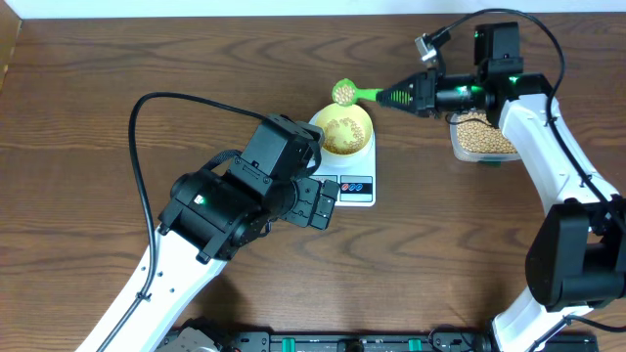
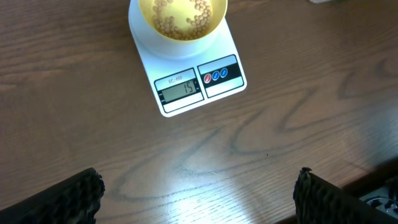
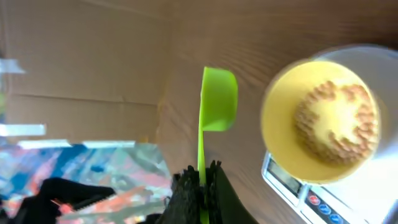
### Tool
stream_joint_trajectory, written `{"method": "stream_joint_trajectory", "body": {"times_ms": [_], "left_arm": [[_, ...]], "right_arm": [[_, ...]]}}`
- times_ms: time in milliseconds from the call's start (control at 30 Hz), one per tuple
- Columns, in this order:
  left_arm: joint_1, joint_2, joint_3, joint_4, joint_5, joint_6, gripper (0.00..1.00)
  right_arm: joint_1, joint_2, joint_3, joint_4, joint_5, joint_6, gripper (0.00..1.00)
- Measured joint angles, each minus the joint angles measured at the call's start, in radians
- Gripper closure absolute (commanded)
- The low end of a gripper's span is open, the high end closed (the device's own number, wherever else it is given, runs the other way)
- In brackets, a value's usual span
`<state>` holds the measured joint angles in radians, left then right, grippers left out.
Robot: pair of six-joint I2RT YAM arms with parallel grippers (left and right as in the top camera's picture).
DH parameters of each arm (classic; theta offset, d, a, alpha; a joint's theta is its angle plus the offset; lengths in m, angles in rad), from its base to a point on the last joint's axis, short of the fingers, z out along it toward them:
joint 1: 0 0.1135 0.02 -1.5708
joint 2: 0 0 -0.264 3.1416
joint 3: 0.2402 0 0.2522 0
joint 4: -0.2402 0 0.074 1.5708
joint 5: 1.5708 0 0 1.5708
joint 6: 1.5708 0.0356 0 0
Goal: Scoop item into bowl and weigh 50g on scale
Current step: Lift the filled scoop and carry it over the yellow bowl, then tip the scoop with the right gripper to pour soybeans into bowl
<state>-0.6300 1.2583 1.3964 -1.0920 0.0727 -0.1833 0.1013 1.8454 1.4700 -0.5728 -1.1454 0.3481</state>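
Note:
The white scale stands mid-table with the pale yellow bowl on it. A heap of tan beans lies in the bowl. My right gripper is shut on the handle of a green scoop. The scoop's cup carries beans and hovers just beyond the bowl's far rim. My left gripper is wide open over bare wood in front of the scale, nothing between its fingers.
A clear plastic tub full of beans sits to the right of the scale, under my right arm. The left arm's body lies across the near left of the table. Dark wood surrounds the scale.

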Motion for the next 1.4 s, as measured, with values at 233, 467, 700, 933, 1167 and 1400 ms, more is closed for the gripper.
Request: {"method": "stream_joint_trajectory", "body": {"times_ms": [233, 467, 700, 933, 1167, 1400], "left_arm": [[0.000, 0.000, 0.000, 0.000, 0.000, 0.000, 0.00], [0.000, 0.000, 0.000, 0.000, 0.000, 0.000, 0.00], [0.000, 0.000, 0.000, 0.000, 0.000, 0.000, 0.00], [0.000, 0.000, 0.000, 0.000, 0.000, 0.000, 0.00], [0.000, 0.000, 0.000, 0.000, 0.000, 0.000, 0.00], [0.000, 0.000, 0.000, 0.000, 0.000, 0.000, 0.00]], "right_arm": [[0.048, 0.000, 0.000, -0.101, 0.142, -0.047, 0.99], [0.084, 0.000, 0.003, -0.176, 0.246, -0.080, 0.99], [0.143, 0.003, 0.126, -0.354, 0.444, -0.158, 0.99], [0.185, 0.003, 0.187, -0.382, 0.610, -0.195, 0.98], [0.203, 0.003, 0.187, -0.383, 0.670, -0.230, 0.98], [0.262, 0.003, 0.187, -0.379, 0.733, -0.280, 0.98]]}}
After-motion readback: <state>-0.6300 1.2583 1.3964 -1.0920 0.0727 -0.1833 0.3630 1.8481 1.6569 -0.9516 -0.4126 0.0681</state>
